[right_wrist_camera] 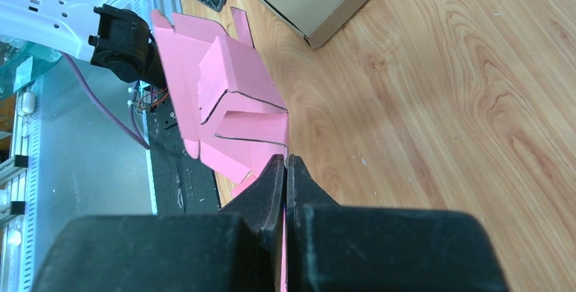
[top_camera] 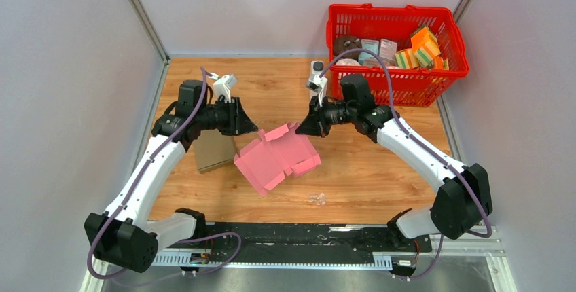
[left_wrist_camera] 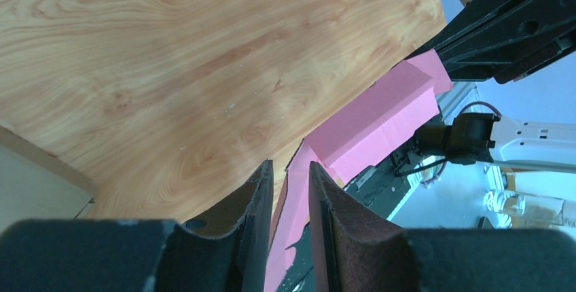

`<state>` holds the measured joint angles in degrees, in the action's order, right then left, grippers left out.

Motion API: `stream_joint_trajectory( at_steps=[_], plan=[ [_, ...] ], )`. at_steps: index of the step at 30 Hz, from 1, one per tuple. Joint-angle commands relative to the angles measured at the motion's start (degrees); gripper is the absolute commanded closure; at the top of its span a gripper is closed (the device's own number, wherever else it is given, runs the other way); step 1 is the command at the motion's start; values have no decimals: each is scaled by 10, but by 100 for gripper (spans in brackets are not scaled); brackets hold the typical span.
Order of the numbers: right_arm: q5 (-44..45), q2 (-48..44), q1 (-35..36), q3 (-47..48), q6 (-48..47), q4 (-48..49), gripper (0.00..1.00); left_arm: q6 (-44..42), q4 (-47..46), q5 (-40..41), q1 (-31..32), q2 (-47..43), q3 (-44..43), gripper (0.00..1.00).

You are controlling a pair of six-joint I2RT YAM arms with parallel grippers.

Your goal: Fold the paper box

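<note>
The paper box (top_camera: 278, 156) is showing as a pink cardboard sheet, only partly folded. A few panels are standing up into a shallow open tray, while flaps with cut slits and tabs are sticking out loose around its edges. It is hanging tilted over the middle of the wooden table (top_camera: 380, 170), with its lowest corner pointing toward the near edge. Its upper right edge is sitting pinched flat between the closed fingers of the right gripper (top_camera: 303, 128). On the opposite side, a thin flap is running edge-on through the gap between the parted fingers of the left gripper (top_camera: 250, 126); whether it is touching them is unclear.
</note>
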<state>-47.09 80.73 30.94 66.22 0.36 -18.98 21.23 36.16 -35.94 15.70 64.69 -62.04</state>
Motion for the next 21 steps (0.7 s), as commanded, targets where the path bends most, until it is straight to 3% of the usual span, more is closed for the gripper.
stream_joint_trajectory(
  at_steps=[1,4,11,21],
  plan=[
    [-12,0,-2,22,9,28,100,-8,-26,-29,19,-3,-6,67],
    [-14,1,-2,24,10,30,100,-6,-29,-22,34,3,-5,69],
    [-9,2,-2,27,16,33,100,-20,-13,9,72,4,-7,85],
    [-61,-1,-2,0,58,104,100,47,-76,25,85,25,75,84]
  ],
)
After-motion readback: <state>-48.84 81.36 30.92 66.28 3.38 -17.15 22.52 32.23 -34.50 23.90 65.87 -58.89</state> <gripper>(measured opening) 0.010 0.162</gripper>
